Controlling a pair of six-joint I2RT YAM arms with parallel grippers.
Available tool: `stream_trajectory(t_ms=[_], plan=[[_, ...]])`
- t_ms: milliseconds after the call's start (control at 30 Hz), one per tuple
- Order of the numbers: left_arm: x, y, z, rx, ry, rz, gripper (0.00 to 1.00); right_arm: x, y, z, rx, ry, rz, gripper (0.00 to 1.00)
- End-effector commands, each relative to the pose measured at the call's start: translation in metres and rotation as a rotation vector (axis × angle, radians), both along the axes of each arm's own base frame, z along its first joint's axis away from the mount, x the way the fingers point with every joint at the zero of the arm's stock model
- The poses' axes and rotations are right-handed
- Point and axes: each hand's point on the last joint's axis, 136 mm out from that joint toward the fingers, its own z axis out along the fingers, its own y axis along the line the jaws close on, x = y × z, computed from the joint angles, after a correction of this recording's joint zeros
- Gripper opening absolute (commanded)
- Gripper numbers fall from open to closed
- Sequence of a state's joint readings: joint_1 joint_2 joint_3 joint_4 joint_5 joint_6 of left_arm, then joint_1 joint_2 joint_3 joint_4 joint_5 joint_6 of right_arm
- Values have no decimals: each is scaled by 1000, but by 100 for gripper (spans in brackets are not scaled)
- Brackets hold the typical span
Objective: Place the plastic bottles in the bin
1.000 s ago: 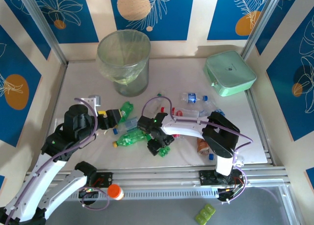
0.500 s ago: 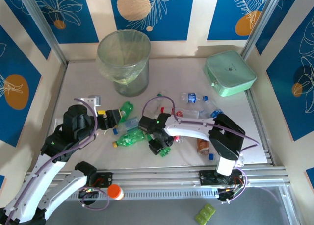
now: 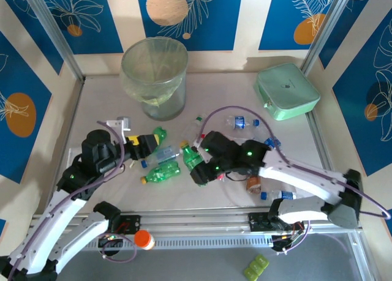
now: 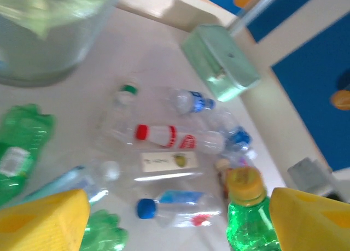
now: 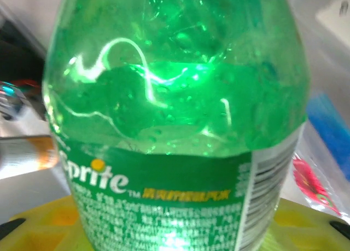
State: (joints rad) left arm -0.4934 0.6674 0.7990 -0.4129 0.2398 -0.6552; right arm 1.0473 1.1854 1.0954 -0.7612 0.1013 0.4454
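Note:
My right gripper (image 3: 199,169) is shut on a green Sprite bottle (image 3: 192,157), held upright above the middle of the table; the same bottle (image 5: 175,125) stands large between the right gripper's (image 5: 175,232) yellow pads. My left gripper (image 3: 146,145) hangs open well above the bottles to its left. In the left wrist view the left gripper (image 4: 175,221) has nothing between its yellow fingers (image 4: 46,221), and the held bottle's yellow cap (image 4: 245,184) rises beside the right finger. A clear blue-capped bottle (image 4: 178,204) and a red-labelled one (image 4: 164,136) lie beyond. The bin (image 3: 154,79) stands at the back.
More bottles lie around: a green one (image 3: 160,172) near the front, another green one (image 3: 158,134), a clear one (image 3: 242,122) and a brown-labelled one (image 3: 253,183). A mint-green case (image 3: 286,91) sits at the back right. Metal rails edge the table.
The right gripper has closed on the green bottle and lifted it upright, and the right arm's elbow has swung out to the right. The left gripper has crept slightly toward the middle of the table.

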Motion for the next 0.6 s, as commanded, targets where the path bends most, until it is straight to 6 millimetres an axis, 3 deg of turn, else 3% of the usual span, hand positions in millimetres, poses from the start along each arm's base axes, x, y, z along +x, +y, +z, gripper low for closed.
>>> stream_trajectory(t_ms=[0,267,567], plan=[[-13,-38,25,-183,-45,-211,87,-6,15,39,247,40,59,53],[-38,-52,65,-384,-225,-378,97,-10,17,88,516,50,125,53],[-52,-77,75,-459,-260,-512,100,-19,24,105,594,42,192,53]])
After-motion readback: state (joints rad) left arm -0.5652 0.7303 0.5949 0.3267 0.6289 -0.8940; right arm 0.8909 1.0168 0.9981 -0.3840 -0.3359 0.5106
